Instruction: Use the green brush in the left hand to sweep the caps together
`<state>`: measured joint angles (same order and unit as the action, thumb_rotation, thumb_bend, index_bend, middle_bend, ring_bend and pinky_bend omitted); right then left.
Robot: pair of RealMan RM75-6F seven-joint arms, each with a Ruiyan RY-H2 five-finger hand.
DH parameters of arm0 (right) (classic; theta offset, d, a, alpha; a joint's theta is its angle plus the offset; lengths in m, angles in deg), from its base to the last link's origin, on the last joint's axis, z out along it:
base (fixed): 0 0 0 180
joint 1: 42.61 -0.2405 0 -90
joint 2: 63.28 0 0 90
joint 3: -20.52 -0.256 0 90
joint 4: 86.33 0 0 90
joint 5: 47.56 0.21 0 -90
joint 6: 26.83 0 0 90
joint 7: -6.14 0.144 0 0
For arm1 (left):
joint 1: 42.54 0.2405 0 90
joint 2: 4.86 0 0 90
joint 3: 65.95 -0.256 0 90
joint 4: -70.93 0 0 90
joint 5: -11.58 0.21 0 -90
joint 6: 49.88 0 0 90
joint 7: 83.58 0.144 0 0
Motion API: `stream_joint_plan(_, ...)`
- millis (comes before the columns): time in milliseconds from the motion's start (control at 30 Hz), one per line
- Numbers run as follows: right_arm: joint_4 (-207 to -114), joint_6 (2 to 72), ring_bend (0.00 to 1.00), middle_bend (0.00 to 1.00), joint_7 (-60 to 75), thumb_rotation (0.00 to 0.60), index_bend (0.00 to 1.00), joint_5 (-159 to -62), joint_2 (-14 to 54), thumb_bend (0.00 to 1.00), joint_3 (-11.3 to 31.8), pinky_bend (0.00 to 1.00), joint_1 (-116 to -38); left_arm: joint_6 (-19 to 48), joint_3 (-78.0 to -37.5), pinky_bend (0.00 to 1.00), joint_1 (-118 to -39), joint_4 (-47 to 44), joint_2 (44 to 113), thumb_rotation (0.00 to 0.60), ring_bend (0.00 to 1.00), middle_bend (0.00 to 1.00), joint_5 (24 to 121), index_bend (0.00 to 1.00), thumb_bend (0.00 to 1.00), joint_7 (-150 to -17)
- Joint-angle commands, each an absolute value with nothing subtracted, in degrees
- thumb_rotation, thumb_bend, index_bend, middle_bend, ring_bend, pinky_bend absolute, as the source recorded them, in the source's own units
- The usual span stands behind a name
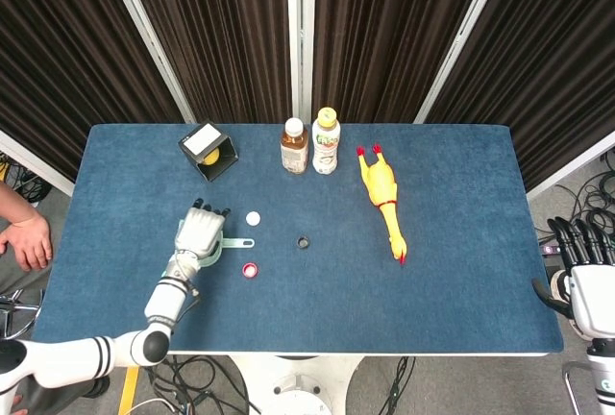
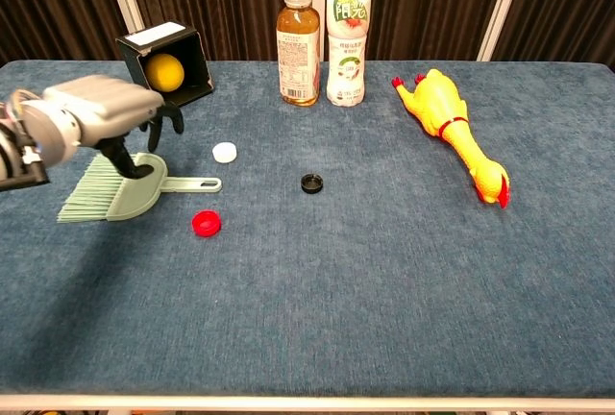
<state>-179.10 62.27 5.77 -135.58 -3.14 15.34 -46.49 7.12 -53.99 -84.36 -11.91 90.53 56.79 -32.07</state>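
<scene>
We see a blue cloth-covered table carrying a green plastic brush at nine o'clock, white, red and black bottle caps near centre, two capped drink bottles and a black open box toward twelve, and a yellow rubber chicken at two.

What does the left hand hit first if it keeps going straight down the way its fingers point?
Probably the green brush. In the chest view the left hand hovers right over its body, fingers angled down at it. Contact is unclear.
</scene>
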Motion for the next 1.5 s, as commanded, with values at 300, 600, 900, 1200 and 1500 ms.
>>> stream_joint_plan(300,-178.63,61.68,0.0,0.1,6.35,0.6,0.0,-134.53,-3.15,0.15,15.13,0.0,-46.46,8.52,-55.55,0.18,-89.01,-10.42,94.41,0.6,0.31,0.4,48.77,0.3,0.34,-26.35)
stream_joint_plan(600,-178.09,61.45,0.0,0.1,6.81,0.6,0.0,-134.38,-2.73,0.15,15.13,0.0,-46.5,9.25,-56.79,0.18,-90.2,-9.57,95.22,0.6,0.31,0.4,47.0,0.32,0.34,-26.45)
stream_joint_plan(900,-177.85,61.8,0.0,0.1,7.05,0.6,0.0,-134.06,-2.6,0.15,15.06,0.0,-46.18,10.03,-58.17,0.18,-91.29,-8.19,96.43,0.6,0.32,0.44,46.74,0.34,0.34,-25.92)
stream_joint_plan(1200,-177.31,61.89,0.0,0.11,7.67,0.6,0.0,-133.81,-2.36,0.15,15.09,0.0,-45.91,11.94,-60.68,0.18,-92.01,-7.23,97.9,0.6,0.33,0.47,48.96,0.37,0.34,-23.57)
stream_joint_plan(1500,-177.06,62.08,0.0,0.11,7.92,0.6,0.0,-133.45,-2.4,0.15,15.07,0.0,-45.54,12.39,-61.27,0.18,-92.09,-7.12,98.63,0.6,0.34,0.47,49.84,0.37,0.34,-23.35)
